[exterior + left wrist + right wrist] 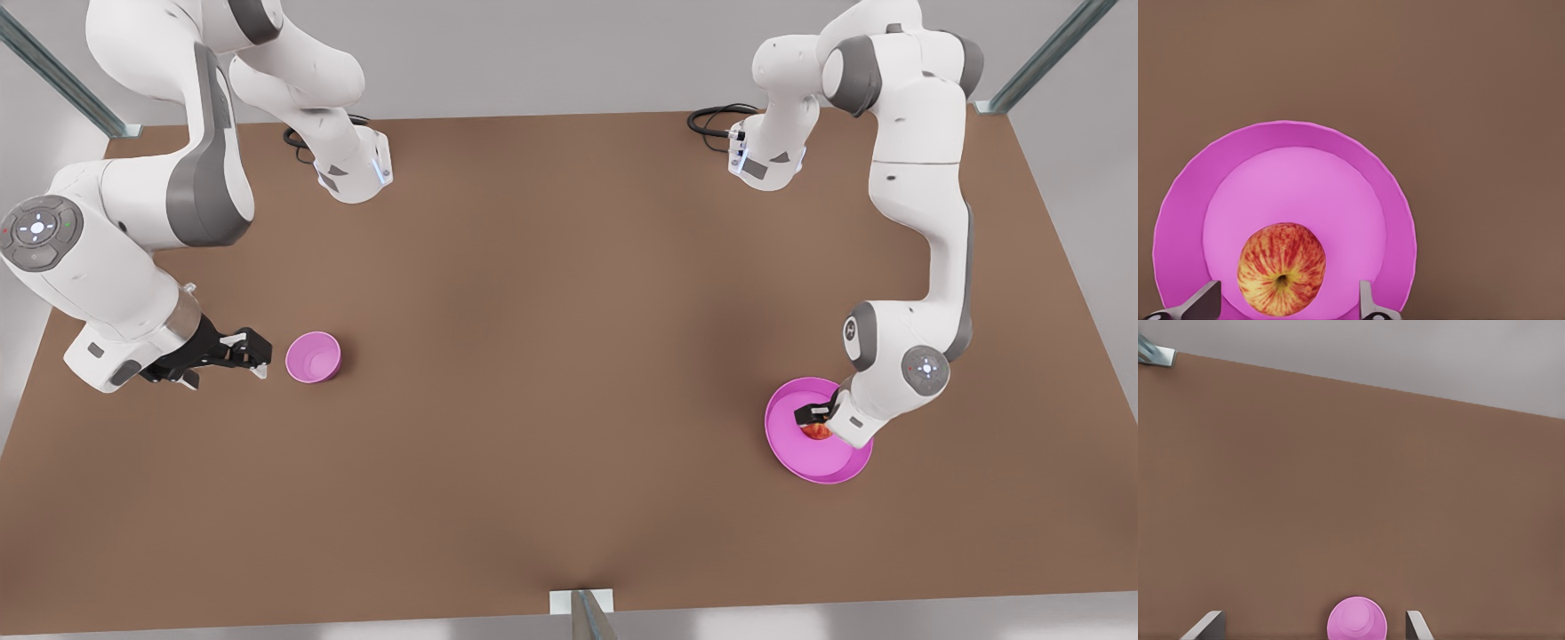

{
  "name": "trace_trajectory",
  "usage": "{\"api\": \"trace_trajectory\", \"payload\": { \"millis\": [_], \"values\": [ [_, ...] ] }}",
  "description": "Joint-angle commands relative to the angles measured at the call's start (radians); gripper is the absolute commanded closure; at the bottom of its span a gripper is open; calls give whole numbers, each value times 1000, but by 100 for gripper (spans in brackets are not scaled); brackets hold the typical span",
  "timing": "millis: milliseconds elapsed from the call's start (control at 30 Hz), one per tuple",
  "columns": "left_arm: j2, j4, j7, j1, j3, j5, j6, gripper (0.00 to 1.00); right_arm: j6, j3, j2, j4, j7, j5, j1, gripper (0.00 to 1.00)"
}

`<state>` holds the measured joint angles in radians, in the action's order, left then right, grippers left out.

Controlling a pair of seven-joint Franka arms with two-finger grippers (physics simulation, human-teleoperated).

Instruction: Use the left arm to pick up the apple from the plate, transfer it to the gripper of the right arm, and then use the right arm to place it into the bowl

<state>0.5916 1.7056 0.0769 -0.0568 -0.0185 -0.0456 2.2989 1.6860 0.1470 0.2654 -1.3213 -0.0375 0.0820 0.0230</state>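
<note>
left gripper (1285,303) fingers wide around apple (1281,269) | plate (1185,220) edge cropped | right gripper (252,354) beside bowl (313,356)

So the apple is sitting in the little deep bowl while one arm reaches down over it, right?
Not quite. The apple lies on the wide shallow plate, with the left gripper open around it, as the left wrist view shows. The bowl sits empty by the waiting right gripper.
</note>
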Motion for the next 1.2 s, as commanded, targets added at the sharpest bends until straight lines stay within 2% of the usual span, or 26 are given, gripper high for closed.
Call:
{"api": "trace_trajectory", "payload": {
  "millis": [0, 667, 800, 1167],
  "values": [
    [-1, 22, -6, 2, -1, 4, 68, 0, 0, -1, -2, 1, -4, -1, 0, 0],
    [103, 37, -3, 17, 3, 1, 82, 0, 0, 0, 0, 1, -4, -1, -2, 0],
    [103, 31, -2, 18, 3, 1, 82, 4, 0, 0, -2, 1, -2, -1, -3, 0],
    [111, 25, -2, 23, 3, 0, 96, 7, 0, -1, 0, 1, -1, -2, 0, 0]
  ]
}}
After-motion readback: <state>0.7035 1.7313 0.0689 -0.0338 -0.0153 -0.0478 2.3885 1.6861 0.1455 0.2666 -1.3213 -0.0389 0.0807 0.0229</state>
